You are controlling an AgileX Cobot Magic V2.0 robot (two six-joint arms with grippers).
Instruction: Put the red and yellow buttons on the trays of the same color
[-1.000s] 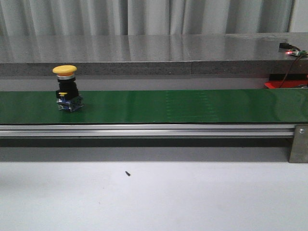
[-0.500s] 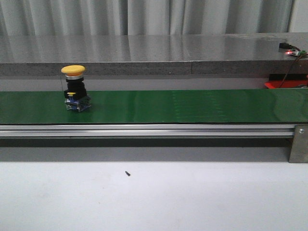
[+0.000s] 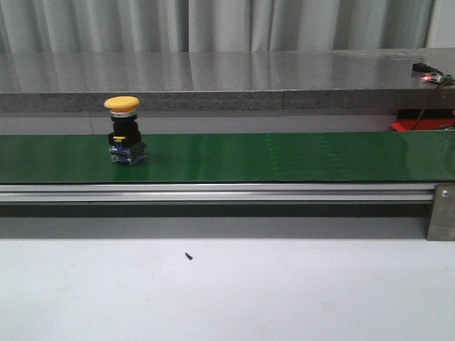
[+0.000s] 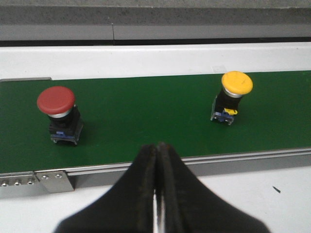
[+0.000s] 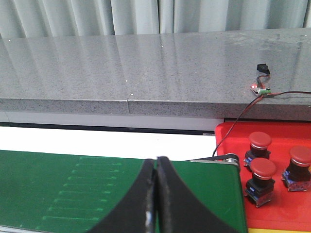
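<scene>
Belt [image 3: 298, 158] runs as a green band across the middle of my front view, and on its left part I see the yellow button [image 3: 124, 131] standing upright; my left wrist view adds a red button [image 4: 59, 114] upright at middle left. Both grippers read as pressed together and holding nothing, the left gripper [image 4: 156, 165] at bottom centre, the right gripper [image 5: 156, 182] likewise. At the lower right of my right wrist view, three red buttons [image 5: 258, 180] stand on the red tray [image 5: 228, 133].
</scene>
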